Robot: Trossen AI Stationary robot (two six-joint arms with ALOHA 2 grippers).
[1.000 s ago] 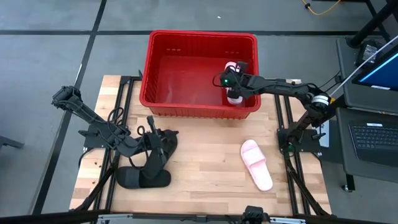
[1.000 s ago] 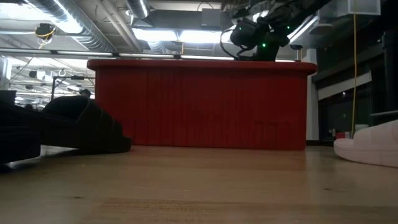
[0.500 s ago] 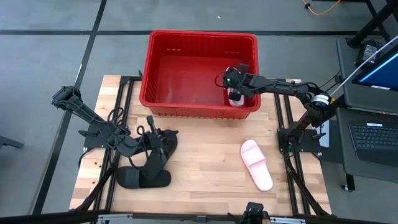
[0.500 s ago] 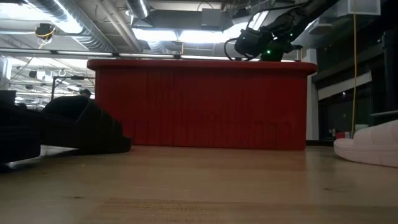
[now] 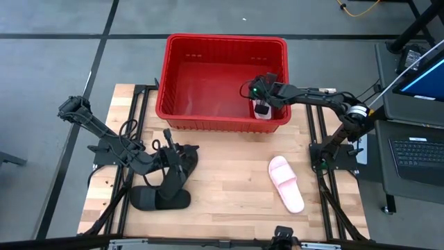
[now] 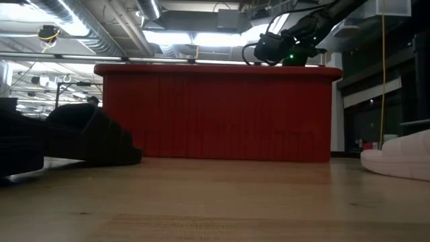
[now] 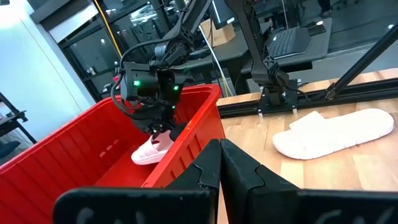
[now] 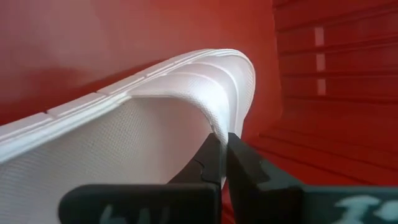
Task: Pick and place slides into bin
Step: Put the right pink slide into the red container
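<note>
The right gripper, clamped on a pink slide, hangs low inside the bin for a gentle drop; the left gripper, fingers together, waits.

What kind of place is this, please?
Probably a robotics lab or workshop: exposed ceiling ducts, a laptop on a side desk, and a wooden table framed by two arm mounts.

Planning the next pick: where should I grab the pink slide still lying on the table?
Take the pink slide on the table by its wide strap, coming straight down from above. It lies flat and sole-down, alone on bare wood, and the strap arches over the footbed near its bin-side end, so one finger can slip beneath it. The right gripper, nearest, is shut on the other pink slide in the bin.
</note>
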